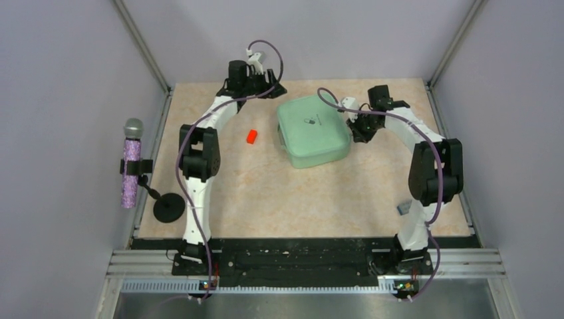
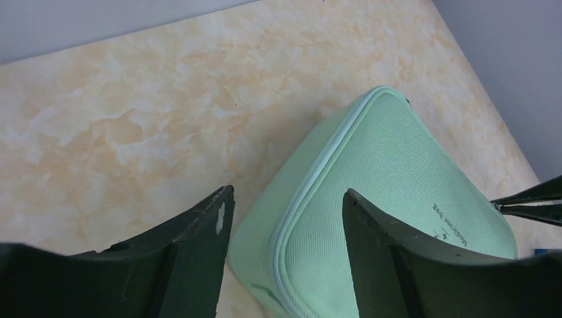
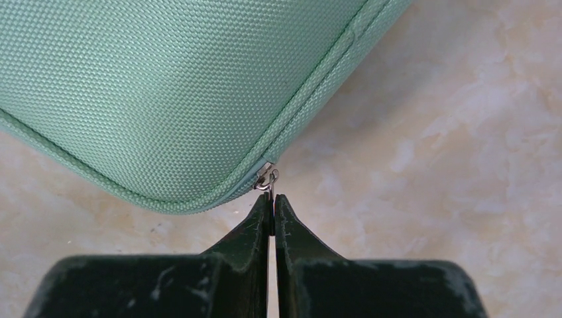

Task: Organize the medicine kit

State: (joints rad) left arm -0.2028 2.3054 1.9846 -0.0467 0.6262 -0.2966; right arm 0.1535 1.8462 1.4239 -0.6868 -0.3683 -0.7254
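In the left wrist view the medicine kit (image 2: 397,179) runs off the bottom edge. One finger (image 2: 397,265) of the left end effector (image 2: 286,195) covers part of its printed lettering, so I can't read it. In the right wrist view the kit runs past the top and left edges. Most of the tiny zipper pull (image 3: 267,177) is buried between the pressed-together tips of the right end effector (image 3: 272,199). From above, the kit's logo is too small to make out and the small red item (image 1: 251,136) too small to name. A grey-blue thing (image 1: 403,209) sits half behind the right arm (image 1: 435,169).
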